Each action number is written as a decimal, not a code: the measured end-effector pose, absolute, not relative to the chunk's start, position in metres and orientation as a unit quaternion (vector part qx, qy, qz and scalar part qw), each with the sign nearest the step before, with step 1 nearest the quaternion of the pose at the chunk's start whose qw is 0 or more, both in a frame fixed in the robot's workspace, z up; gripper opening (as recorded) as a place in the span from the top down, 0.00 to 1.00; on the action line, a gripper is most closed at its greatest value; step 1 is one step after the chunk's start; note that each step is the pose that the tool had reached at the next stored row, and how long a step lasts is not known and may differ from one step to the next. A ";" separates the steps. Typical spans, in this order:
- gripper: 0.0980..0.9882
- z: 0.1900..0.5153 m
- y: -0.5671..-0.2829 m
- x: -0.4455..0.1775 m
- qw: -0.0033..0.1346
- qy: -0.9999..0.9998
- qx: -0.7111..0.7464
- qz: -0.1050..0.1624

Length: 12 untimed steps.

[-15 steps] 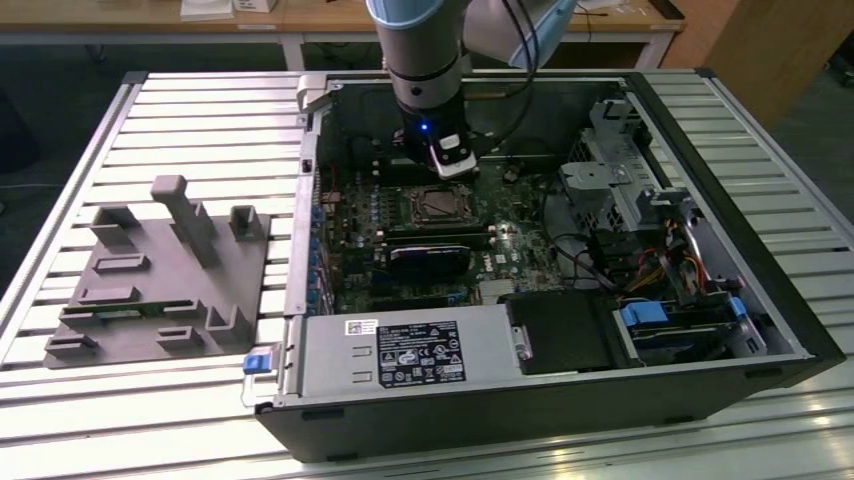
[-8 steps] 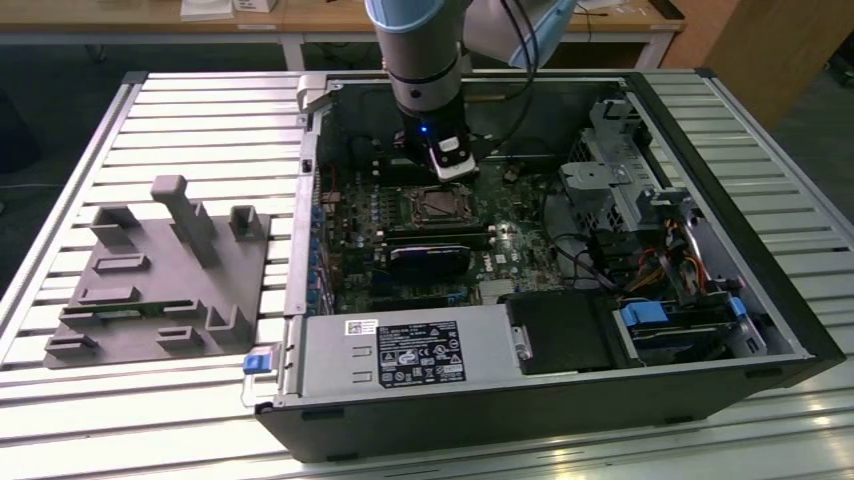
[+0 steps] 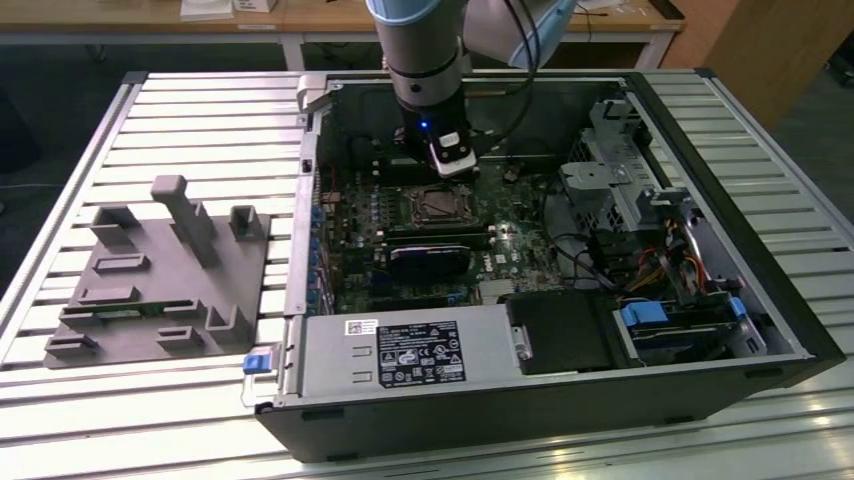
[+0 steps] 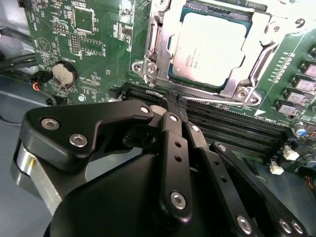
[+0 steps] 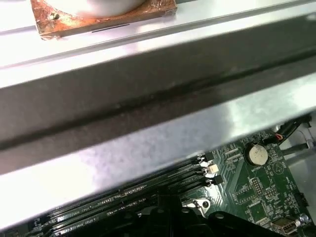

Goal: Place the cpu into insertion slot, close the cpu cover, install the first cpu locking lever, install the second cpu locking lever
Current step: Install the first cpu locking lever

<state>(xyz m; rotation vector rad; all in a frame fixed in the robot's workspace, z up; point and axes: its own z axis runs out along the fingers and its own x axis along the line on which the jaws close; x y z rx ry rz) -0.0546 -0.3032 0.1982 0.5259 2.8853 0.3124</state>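
The cpu [image 4: 207, 44], its dull silver-grey top catching the light, is sitting in the insertion slot [image 4: 170, 74] under the silvery cpu cover [image 4: 261, 29], while the gripper [image 4: 173, 101], jaws pressed together on nothing, is hovering beside the memory slots [image 4: 232, 128].

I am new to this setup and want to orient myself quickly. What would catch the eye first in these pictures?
First, the open computer case lying on a slatted metal table, with the robot arm reaching down into it. In the second wrist view, the bright silver cpu sits in the insertion slot with the cpu cover framing it, and the black gripper hangs just beside it over the black memory slots. A grey fixture block lies at the exterior view's left.
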 end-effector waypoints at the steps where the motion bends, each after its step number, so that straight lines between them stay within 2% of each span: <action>1: 0.99 0.198 -0.303 -0.055 0.096 0.974 0.178 0.105; 12: 0.99 0.197 -0.300 -0.055 0.100 0.971 0.188 0.104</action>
